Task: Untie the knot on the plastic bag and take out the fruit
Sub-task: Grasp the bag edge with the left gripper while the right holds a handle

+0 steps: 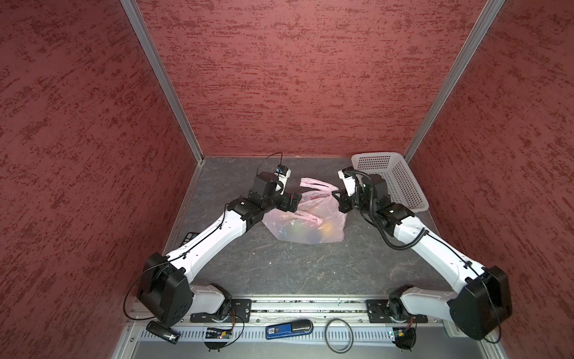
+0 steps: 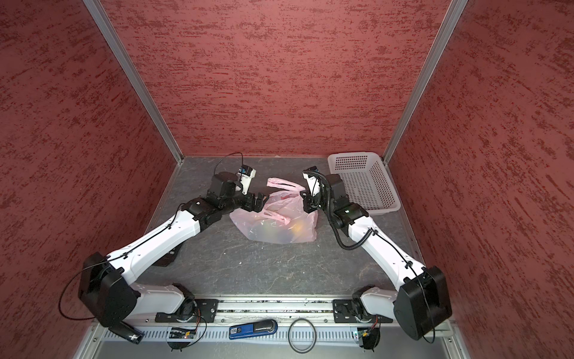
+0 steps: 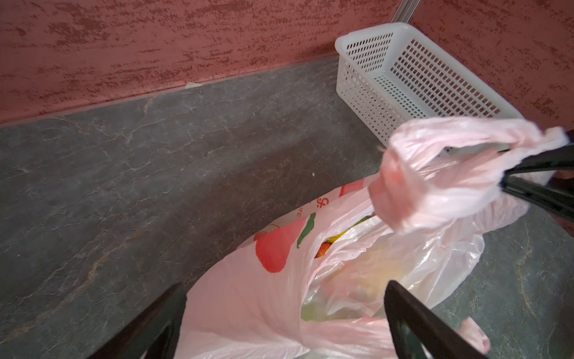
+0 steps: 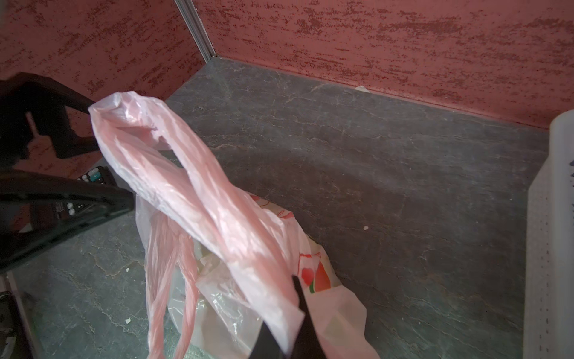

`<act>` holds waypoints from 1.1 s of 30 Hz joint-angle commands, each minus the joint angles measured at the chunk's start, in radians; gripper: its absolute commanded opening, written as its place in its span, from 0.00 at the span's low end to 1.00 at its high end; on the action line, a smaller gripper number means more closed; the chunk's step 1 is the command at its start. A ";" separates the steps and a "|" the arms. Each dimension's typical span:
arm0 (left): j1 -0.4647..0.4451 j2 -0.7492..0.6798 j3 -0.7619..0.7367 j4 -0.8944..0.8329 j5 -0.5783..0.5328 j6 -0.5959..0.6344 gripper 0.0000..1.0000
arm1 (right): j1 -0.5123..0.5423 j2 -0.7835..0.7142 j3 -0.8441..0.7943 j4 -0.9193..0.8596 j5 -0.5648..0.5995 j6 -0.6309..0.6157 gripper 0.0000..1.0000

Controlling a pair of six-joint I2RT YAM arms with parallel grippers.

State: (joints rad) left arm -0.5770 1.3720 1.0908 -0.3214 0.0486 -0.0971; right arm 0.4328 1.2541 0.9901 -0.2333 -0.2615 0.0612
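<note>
The bag point(image 1: 306, 223) lies beside the basket point(image 1: 379, 154), fruit point(image 1: 329, 230) inside; the knot seems undone, though crumpled plastic obscures it. The right gripper point(image 3: 504, 177) is clamped on a handle point(image 4: 186, 174), and the left gripper point(image 3: 285, 284) gapes above the opening. Next, probably, the left takes hold of the bag too.

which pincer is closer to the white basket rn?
Right. The right pincer, shut on the handle of the bag, sits close beside the basket. The left pincer is open on the far side of the bag from it.
</note>
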 commanded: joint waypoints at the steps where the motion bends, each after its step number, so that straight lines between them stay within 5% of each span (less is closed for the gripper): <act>1: -0.024 0.035 0.023 0.032 -0.001 -0.004 1.00 | -0.005 -0.037 0.016 0.047 -0.031 0.024 0.00; 10: -0.035 0.136 0.061 0.074 -0.199 0.019 1.00 | -0.005 -0.081 -0.013 0.043 -0.037 0.025 0.00; 23: 0.052 0.229 0.052 -0.039 -0.281 0.116 0.99 | -0.005 -0.161 -0.050 0.028 0.028 0.007 0.00; 27: 0.140 0.194 0.016 -0.051 -0.230 0.121 0.81 | -0.006 -0.171 -0.047 0.020 0.028 -0.001 0.00; 33: 0.195 0.143 0.031 -0.057 -0.083 0.147 0.35 | -0.007 -0.168 -0.062 0.025 0.012 -0.008 0.00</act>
State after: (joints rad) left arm -0.4065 1.5414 1.1160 -0.3408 -0.0639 0.0292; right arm 0.4358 1.1202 0.9360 -0.2333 -0.2760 0.0677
